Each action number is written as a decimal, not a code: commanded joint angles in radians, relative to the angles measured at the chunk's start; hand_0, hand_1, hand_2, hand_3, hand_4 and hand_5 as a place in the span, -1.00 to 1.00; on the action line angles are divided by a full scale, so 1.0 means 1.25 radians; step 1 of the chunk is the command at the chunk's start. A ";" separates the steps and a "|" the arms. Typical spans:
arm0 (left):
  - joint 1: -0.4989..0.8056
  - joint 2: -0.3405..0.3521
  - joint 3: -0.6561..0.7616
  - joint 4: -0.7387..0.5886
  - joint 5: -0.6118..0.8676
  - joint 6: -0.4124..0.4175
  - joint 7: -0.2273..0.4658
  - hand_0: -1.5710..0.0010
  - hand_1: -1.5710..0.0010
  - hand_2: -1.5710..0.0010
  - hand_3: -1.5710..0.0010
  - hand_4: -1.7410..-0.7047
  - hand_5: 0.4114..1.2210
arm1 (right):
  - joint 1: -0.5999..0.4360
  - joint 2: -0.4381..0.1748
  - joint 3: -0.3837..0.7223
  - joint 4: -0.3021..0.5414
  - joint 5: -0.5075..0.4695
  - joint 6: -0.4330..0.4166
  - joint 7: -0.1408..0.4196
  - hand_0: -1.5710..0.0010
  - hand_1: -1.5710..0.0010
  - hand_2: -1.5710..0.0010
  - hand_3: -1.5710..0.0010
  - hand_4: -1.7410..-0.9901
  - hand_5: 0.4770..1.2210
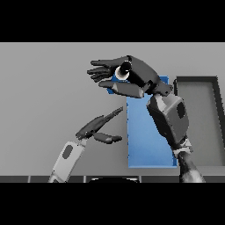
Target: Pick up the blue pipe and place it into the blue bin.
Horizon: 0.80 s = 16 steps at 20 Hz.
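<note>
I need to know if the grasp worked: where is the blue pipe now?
In the head view the blue pipe sits in the right hand, above the blue bin's far left corner.

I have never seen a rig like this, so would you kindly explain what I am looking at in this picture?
This is a humanoid robot's view from its own head, looking down at a grey table. Both arms reach in from below. The right hand is raised above the top end of the blue bin and grips the pipe, seen end on as a pale ring. The left hand hovers open beside the bin, holding nothing. A dark-rimmed tray lies right of the bin.
</note>
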 commanded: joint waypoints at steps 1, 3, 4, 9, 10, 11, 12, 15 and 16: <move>-0.001 0.005 0.003 -0.010 0.005 -0.002 0.001 1.00 1.00 1.00 1.00 0.63 -0.95 | -0.016 -0.022 -0.018 0.027 0.017 -0.004 0.000 -1.00 -1.00 -1.00 -1.00 -1.00 1.00; -0.001 0.011 0.004 -0.008 0.004 -0.006 0.001 1.00 1.00 1.00 1.00 0.64 -0.97 | -0.043 -0.049 -0.054 0.094 0.040 -0.017 -0.004 -1.00 -1.00 -1.00 -1.00 -1.00 1.00; 0.003 0.009 0.001 -0.006 -0.001 -0.004 0.000 1.00 1.00 1.00 1.00 0.64 -0.98 | -0.042 -0.064 -0.068 0.119 0.053 -0.015 -0.006 -1.00 -1.00 -1.00 -1.00 -1.00 1.00; -0.004 0.022 0.005 -0.008 -0.019 0.006 -0.014 1.00 1.00 1.00 1.00 0.67 -1.00 | 0.026 -0.132 -0.120 0.205 0.110 0.016 -0.026 -1.00 -1.00 -1.00 -1.00 -1.00 1.00; 0.001 0.019 -0.001 -0.006 -0.022 0.007 -0.016 1.00 1.00 1.00 1.00 0.68 -0.99 | 0.050 -0.134 -0.126 0.209 0.119 0.006 -0.025 -1.00 -1.00 -1.00 -1.00 -1.00 1.00; 0.008 0.016 -0.007 -0.007 -0.026 0.007 -0.018 1.00 1.00 1.00 1.00 0.68 -0.98 | 0.080 -0.144 -0.137 0.207 0.117 0.009 -0.022 -1.00 -1.00 -1.00 -1.00 -1.00 1.00; -0.002 0.017 0.001 -0.005 -0.018 0.005 -0.015 1.00 1.00 1.00 1.00 0.69 -0.98 | 0.111 -0.140 -0.134 0.198 0.121 0.007 -0.016 -1.00 -1.00 -1.00 -1.00 -1.00 1.00; 0.002 0.011 -0.004 -0.002 -0.018 0.004 -0.016 1.00 1.00 1.00 1.00 0.68 -0.98 | 0.203 -0.152 -0.137 0.168 0.135 0.002 0.020 -1.00 -1.00 -1.00 -1.00 -1.00 1.00; 0.005 0.016 -0.001 -0.010 -0.009 -0.001 -0.014 1.00 1.00 1.00 1.00 0.67 -0.97 | 0.239 -0.150 -0.132 0.149 0.141 0.002 0.024 -1.00 -1.00 -1.00 -1.00 -1.00 1.00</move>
